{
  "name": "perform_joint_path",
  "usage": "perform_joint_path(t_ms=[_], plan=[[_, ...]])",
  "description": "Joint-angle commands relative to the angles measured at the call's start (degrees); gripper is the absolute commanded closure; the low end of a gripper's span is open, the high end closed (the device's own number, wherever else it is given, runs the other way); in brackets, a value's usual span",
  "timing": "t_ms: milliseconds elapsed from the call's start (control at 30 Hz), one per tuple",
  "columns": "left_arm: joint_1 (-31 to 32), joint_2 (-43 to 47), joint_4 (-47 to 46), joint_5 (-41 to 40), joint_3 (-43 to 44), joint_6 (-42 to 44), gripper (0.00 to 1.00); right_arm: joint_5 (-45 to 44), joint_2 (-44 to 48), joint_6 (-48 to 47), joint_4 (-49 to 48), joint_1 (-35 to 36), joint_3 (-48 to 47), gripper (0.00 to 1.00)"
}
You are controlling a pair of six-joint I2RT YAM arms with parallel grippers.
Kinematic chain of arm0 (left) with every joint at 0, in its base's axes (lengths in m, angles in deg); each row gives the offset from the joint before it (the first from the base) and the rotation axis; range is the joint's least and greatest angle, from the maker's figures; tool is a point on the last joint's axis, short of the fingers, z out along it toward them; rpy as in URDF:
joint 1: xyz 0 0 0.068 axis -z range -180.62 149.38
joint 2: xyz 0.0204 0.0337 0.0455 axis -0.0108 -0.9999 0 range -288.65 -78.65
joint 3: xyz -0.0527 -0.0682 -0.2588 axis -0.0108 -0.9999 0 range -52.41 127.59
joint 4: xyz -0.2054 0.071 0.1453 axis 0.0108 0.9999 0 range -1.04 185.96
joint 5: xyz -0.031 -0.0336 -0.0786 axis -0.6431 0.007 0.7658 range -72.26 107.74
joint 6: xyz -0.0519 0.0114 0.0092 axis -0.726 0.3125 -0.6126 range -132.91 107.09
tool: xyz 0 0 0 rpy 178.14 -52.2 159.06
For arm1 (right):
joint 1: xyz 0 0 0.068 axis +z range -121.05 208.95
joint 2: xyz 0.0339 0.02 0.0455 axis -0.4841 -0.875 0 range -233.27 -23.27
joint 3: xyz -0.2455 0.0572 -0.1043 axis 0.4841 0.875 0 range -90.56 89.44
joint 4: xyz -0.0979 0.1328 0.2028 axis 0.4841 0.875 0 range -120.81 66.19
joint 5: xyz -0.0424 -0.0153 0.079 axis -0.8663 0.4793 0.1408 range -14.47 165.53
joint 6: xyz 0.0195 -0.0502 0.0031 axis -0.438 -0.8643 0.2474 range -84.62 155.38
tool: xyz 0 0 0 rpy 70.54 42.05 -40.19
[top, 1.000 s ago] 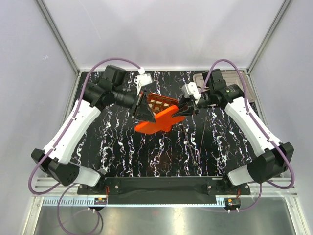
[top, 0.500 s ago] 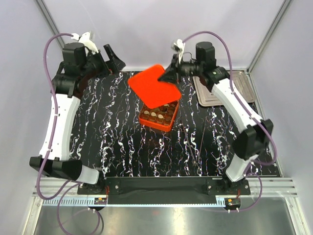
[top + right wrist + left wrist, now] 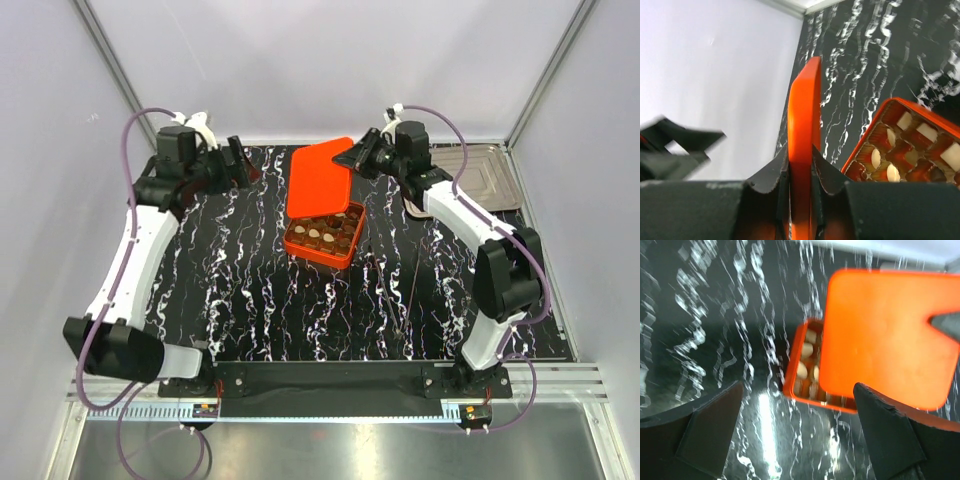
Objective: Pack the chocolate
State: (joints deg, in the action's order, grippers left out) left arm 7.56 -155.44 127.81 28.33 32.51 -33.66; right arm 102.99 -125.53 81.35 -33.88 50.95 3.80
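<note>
Mostly done, it is judged: chocolate is seated in orange box cells, below the right gripper | lid is pinched there on edge, not yet lowered | left gripper is spread wide, empty, well leftward

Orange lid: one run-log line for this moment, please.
lid: tilted, partly over box | right gripper: shut on lid | left gripper: open, empty

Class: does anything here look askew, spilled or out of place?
The orange lid is off its box, pinched at its edge by the right gripper and tilted above it. No chocolate looks spilled.
</note>
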Motion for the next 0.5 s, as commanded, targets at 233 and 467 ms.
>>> perform_joint_path(t_ms=[233,467], plan=[[0.0,-3.5,-11.9,13.8,-10.8,-0.4,0.01,-7.7,4.2,18.4,-29.4,-0.6,16.4,1.0],[0.0,-7.4,-12.9,14.7,-12.6,-2.2,0.01,-7.1,1.1,23.7,-42.2,-0.6,21.1,1.0]])
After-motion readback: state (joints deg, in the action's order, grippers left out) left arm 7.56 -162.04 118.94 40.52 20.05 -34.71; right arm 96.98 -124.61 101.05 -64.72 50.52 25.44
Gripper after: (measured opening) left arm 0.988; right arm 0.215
